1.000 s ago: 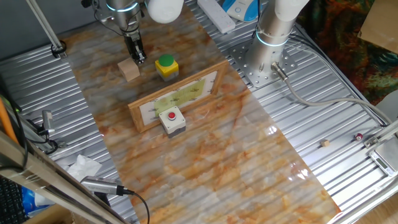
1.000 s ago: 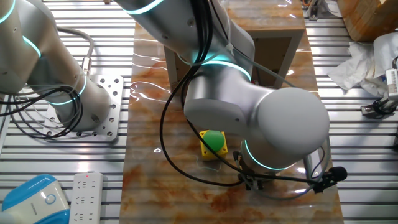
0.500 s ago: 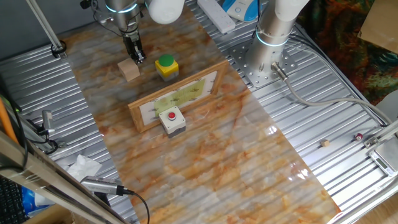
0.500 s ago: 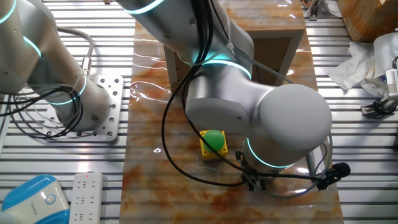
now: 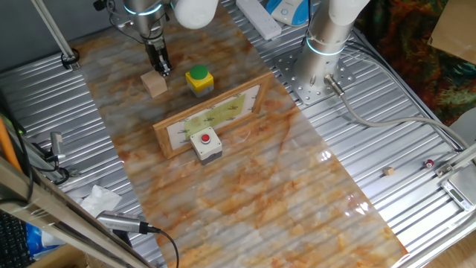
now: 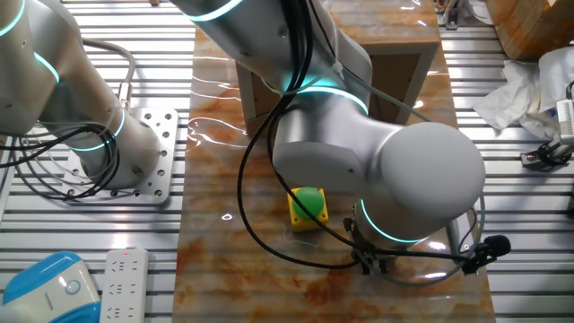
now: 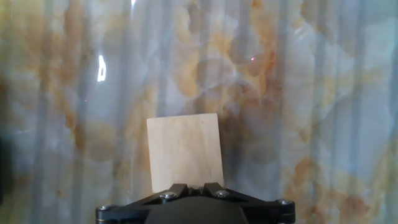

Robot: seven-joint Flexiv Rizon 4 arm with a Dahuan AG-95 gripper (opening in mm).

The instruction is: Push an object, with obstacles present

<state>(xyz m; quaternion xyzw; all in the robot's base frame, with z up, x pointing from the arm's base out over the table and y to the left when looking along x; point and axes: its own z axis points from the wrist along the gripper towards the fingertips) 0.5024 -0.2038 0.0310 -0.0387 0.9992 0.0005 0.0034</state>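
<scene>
Your cube (image 5: pixel 155 84) is plain, pale, unmarked wood, sitting near the surface's (image 5: pixel 297 193) far-left corner, left of the yellow box (image 5: pixel 199 80). The tool (image 5: pixel 161 69) has its fingers pressed together, tips against the cube's edge. The hand view shows that contact (image 7: pixel 185 152); the other fixed view hides the cube behind the arm.

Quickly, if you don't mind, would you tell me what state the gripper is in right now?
Gripper: shut, holding nothing; its closed fingertips sit against the edge of the wooden cube.
</scene>
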